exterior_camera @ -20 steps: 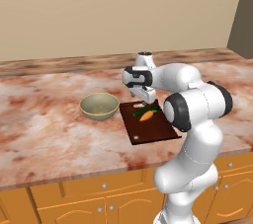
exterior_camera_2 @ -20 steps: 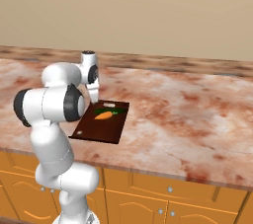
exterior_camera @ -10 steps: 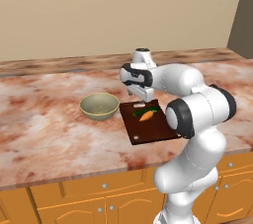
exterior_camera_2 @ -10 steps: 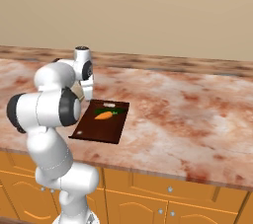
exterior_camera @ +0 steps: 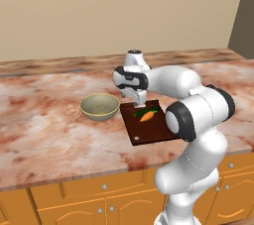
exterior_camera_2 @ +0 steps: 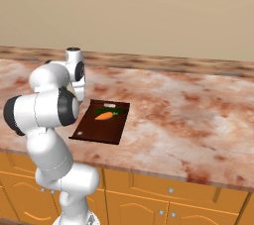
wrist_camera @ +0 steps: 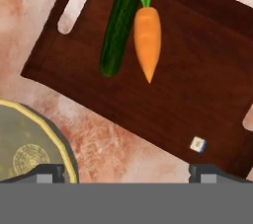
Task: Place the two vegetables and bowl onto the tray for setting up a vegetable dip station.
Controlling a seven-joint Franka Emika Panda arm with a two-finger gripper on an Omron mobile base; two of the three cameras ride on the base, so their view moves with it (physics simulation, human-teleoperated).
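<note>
Nearest me in the hand view, I see the gripper (wrist_camera: 126, 172) with its jaws spread wide and nothing between them, hanging above the counter (wrist_camera: 128, 144) at the near edge of the tray (wrist_camera: 197, 70). Just beyond, the cucumber (wrist_camera: 120, 23) and the carrot (wrist_camera: 147, 38) lie side by side on the tray, apparently touching along their length, though I cannot be sure of contact. Both vegetables therefore count as placed, and I judge the bowl to be the step in hand. The bowl (exterior_camera: 99, 107) rests on the counter just beside the tray's slotted end, apart from it. The next move, as I read it, calls for swinging the hand over the bowl's rim, descending with one finger inside and one outside, and closing there. The free half of the tray looks barely wide enough, so placement will need care.
</note>
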